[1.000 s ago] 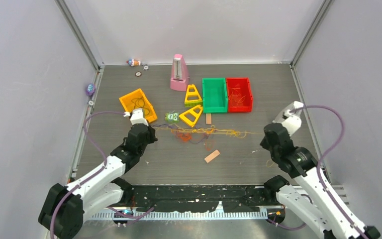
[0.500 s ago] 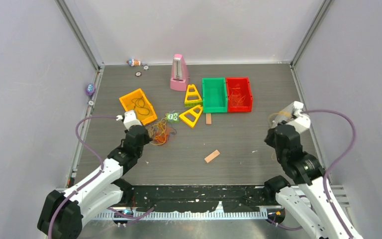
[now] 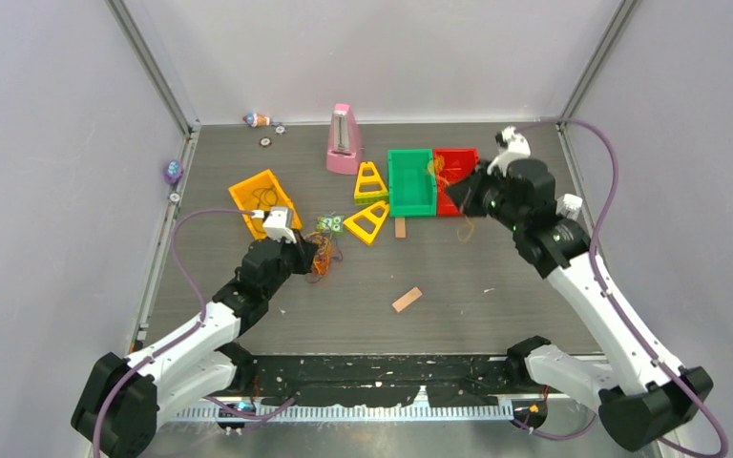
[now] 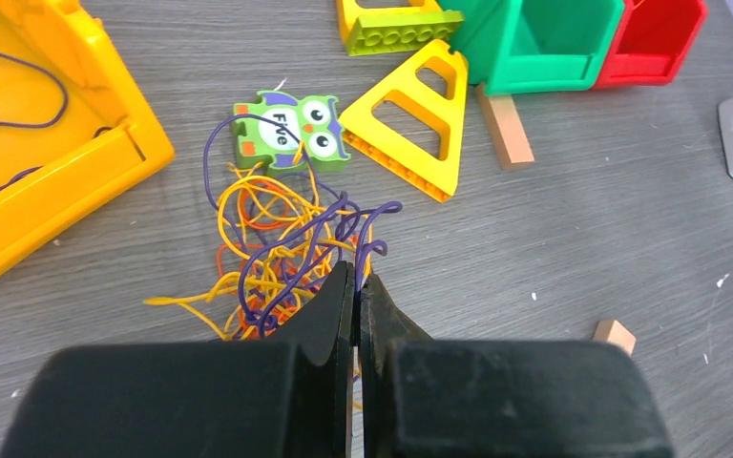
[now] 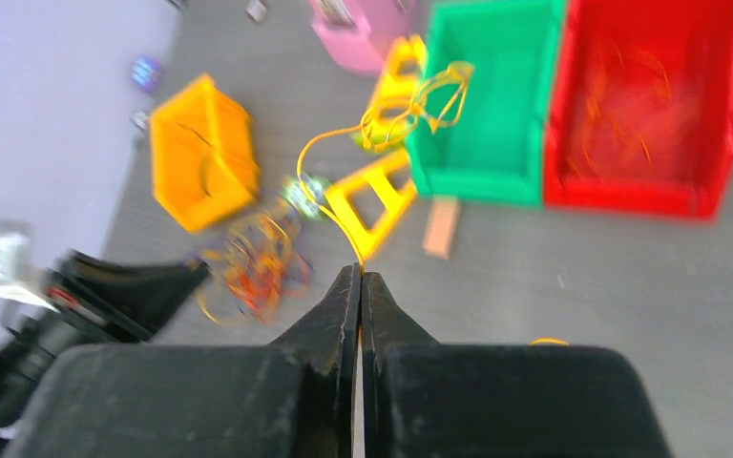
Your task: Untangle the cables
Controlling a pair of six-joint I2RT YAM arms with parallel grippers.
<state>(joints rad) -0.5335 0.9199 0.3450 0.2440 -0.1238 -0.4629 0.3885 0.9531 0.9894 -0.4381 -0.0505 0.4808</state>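
Observation:
A tangle of yellow, orange-red and purple cables (image 4: 272, 253) lies on the table beside the owl tile; it also shows in the top view (image 3: 324, 254). My left gripper (image 4: 356, 275) is shut on a purple cable of the tangle, at the tangle's near edge (image 3: 305, 252). My right gripper (image 5: 360, 274) is shut on a single yellow cable (image 5: 418, 103) that hangs free of the tangle. It holds the cable in the air near the front of the green and red bins (image 3: 458, 196).
A red bin (image 3: 472, 180) holds orange cables, next to a green bin (image 3: 411, 181). A yellow bin (image 3: 263, 200) holds a purple cable. Also on the table are yellow triangle blocks (image 3: 368, 221), an owl tile (image 3: 330, 224), a pink metronome (image 3: 344, 139) and wooden blocks (image 3: 407, 300).
The cables were stretched between both grippers. The yellow cable came free and the tangle bunched up at the left gripper. The right arm swung up toward the bins with the yellow cable.

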